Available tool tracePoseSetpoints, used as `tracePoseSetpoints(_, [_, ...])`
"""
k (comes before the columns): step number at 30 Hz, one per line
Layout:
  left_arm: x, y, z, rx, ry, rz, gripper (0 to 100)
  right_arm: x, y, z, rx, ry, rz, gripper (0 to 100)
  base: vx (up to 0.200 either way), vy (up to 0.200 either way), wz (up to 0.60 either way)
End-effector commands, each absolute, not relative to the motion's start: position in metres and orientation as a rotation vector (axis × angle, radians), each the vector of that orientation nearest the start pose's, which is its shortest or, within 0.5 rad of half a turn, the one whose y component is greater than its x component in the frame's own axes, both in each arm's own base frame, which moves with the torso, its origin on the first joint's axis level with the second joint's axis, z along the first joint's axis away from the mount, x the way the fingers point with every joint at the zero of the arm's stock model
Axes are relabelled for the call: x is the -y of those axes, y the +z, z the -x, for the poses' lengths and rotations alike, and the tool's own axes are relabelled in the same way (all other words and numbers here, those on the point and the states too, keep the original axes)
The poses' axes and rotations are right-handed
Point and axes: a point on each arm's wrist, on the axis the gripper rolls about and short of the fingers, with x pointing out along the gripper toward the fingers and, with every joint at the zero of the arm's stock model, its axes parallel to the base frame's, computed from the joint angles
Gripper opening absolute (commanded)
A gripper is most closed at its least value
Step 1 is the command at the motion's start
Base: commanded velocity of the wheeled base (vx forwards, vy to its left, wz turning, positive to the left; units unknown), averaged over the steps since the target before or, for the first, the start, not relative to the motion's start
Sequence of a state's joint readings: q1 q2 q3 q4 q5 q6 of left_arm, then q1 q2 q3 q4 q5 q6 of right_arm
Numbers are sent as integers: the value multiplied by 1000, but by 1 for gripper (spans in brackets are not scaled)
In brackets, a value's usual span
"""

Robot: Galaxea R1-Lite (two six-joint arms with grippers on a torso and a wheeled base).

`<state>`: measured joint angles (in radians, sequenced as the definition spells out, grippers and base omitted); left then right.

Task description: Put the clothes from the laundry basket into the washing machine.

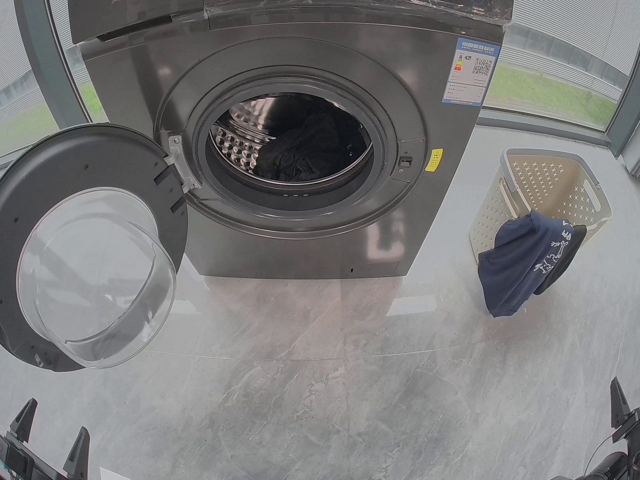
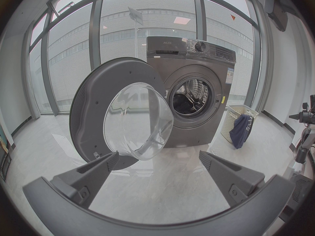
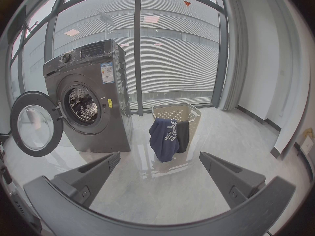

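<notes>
The washing machine (image 1: pixel 287 135) fills the upper middle of the head view, and its round door (image 1: pixel 87 248) hangs wide open at the left of the frame. Inside the drum (image 1: pixel 240 135) lies a heap of dark clothes (image 1: pixel 310 145). The laundry basket (image 1: pixel 553 188) stands on the pale floor (image 1: pixel 333 381) at the right of the frame, just beside the machine. A navy garment (image 1: pixel 523 261) is draped over the basket's near rim and hangs down its outer wall, with a black garment (image 1: pixel 567 248) touching it on the right. The left tool (image 2: pixel 158 154) sits at the lower left corner, fingers spread wide with nothing between them. The right tool (image 3: pixel 159 154), at the lower right edge, is likewise spread wide and bare.
</notes>
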<state>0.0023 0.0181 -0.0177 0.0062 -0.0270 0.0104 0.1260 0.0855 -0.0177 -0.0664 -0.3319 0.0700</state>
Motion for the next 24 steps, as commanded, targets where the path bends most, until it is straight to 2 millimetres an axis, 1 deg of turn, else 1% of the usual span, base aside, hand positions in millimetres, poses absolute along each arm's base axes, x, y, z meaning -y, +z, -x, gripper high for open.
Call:
tracePoseSetpoints(1, [1,75,23,-1,-23,-17,100,7,84,19,2,-268,-23,100,0,0,0])
tracePoseSetpoints(3, [1,75,23,0,-26,-21,100,4,82,22,48,-200,10,100,0,0,0])
tracePoseSetpoints(4, [1,75,23,0,-26,-25,100,1,81,23,58,-69,11,100,0,0,0])
tracePoseSetpoints(6, [1,75,23,0,-26,-23,100,-1,81,23,58,13,12,100,0,0,0])
tracePoseSetpoints(9, [1,75,23,-1,-17,-6,100,0,82,23,58,-14,-8,100,0,0,0])
tracePoseSetpoints(10, [0,75,23,0,15,5,100,0,82,23,58,-14,-8,100,0,0,0])
tracePoseSetpoints(11, [0,75,23,0,20,6,100,2,80,23,44,-111,-56,100,0,0,0])
tracePoseSetpoints(14, [0,75,23,0,28,-2,100,1,78,23,25,-78,-53,100,0,0,0])
tracePoseSetpoints(16, [0,76,23,-2,11,-9,100,0,75,23,-6,0,3,100,0,0,0])
tracePoseSetpoints(18, [0,76,23,-2,-8,6,100,-1,75,23,-12,25,1,100,0,0,0])
tracePoseSetpoints(24, [0,76,23,-2,-2,11,100,-1,75,23,-1,21,8,100,0,0,0])
